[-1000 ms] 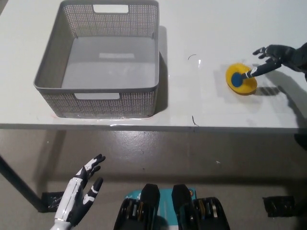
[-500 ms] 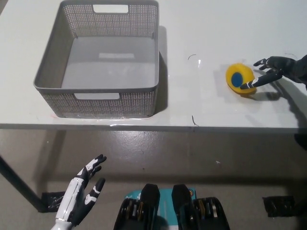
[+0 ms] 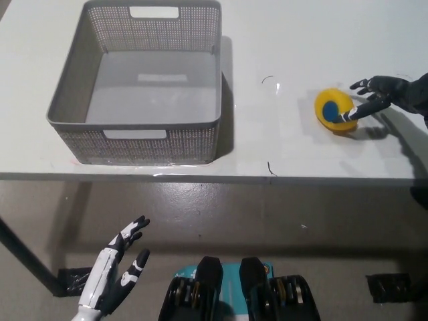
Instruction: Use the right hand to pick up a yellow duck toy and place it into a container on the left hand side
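On the right part of the white table (image 3: 281,147) lies the yellow duck toy (image 3: 334,110), a rounded yellow shape with a blue round patch on the side turned toward the camera. It sits on the tabletop, well apart from the container and some way back from the table's front edge.

Just to the toy's right is the black right hand (image 3: 380,92), reaching in from the picture's right edge. Its fingers (image 3: 352,114) are spread apart, not closed on anything. One finger stretches down and to the left so that its pale tip lies against the toy's right side, at the rim of the blue patch; the others fan out above and to the right of the toy, clear of it. The toy is thus beside and slightly below the hand, touched but not enclosed.

Far to the left on the same table stands the grey perforated basket (image 3: 67,100), open at the top, with cut-out handles in its near and far walls.

Below the table's front edge, at the lower left, the white left hand (image 3: 117,271) rests over the floor with its fingers apart, holding nothing.
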